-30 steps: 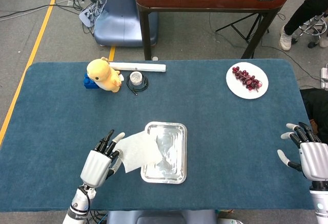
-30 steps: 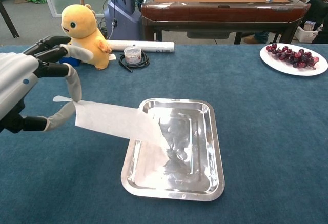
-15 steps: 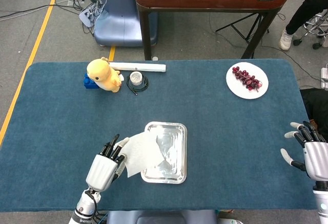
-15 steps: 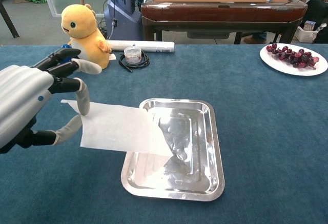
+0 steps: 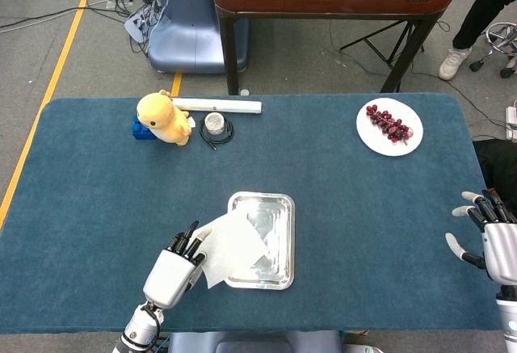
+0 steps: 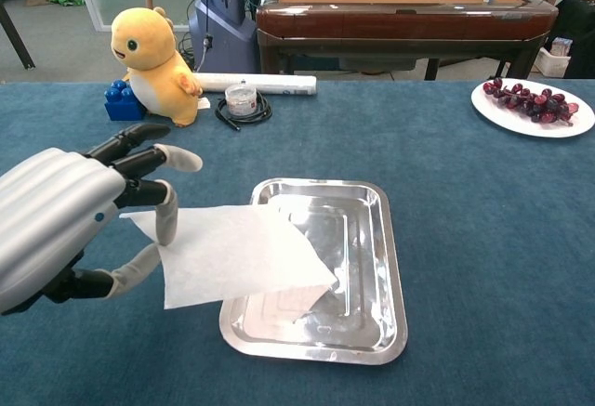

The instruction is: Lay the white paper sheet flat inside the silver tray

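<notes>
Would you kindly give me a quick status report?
Left hand pinches paper sheet, half over tray. Right hand open, idle. Nothing blocking.

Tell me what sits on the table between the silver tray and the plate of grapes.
Nothing: between the silver tray and the plate of grapes there is only bare blue tablecloth, seen most plainly in the head view.

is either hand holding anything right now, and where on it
The left hand pinches the white paper sheet at its left edge; the sheet's far side hangs over the silver tray. The right hand holds nothing, fingers apart.
</notes>
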`<state>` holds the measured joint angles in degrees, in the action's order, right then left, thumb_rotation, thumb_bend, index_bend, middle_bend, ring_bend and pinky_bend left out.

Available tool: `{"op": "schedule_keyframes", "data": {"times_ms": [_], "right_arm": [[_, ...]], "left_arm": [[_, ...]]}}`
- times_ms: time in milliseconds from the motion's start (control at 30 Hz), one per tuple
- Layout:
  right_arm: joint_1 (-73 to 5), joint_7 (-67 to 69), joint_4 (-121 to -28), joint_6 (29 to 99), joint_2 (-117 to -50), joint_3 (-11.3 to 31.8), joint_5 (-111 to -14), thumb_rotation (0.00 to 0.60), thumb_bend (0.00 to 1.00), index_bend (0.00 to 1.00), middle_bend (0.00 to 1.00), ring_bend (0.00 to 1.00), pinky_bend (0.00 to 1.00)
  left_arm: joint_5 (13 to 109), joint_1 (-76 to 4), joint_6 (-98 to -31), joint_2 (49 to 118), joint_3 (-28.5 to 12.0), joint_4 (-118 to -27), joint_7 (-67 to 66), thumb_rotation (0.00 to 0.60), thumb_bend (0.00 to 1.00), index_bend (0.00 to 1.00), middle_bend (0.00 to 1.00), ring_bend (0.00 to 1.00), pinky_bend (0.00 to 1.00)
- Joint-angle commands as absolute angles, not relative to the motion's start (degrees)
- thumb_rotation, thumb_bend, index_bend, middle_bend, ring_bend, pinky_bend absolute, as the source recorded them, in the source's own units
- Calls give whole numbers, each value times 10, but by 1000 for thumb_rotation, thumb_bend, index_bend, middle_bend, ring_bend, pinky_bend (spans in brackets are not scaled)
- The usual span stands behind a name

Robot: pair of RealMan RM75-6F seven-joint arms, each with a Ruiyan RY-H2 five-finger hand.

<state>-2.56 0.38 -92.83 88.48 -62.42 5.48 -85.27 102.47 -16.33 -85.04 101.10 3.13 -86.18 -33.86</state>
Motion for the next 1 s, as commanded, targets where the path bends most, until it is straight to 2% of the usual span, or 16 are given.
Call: {"op": "schedule_keyframes", "data": {"times_ms": [33, 400, 867, 1000], "right_arm": [[-25, 4, -928, 885, -624, 55, -852, 600, 265, 408, 245, 120, 322], [-26, 4, -928, 883, -624, 56, -851, 600, 266, 408, 245, 120, 322], [-26, 5, -927, 881, -625, 57, -849, 600, 266, 408, 245, 120, 322], [-27, 5, -926, 880, -625, 57, -849, 600, 265, 408, 245, 120, 322]], "left_arm": [[1026, -164, -843, 1008, 34, -867, -344, 600, 683, 819, 206, 55, 273], [1043, -175, -810, 991, 44, -873, -359, 600, 682, 818, 206, 54, 273], [1051, -180, -784, 987, 44, -884, -384, 600, 672, 821, 206, 50, 221], [1054, -183, -781, 986, 43, -883, -380, 600, 599, 828, 206, 50, 220]]}}
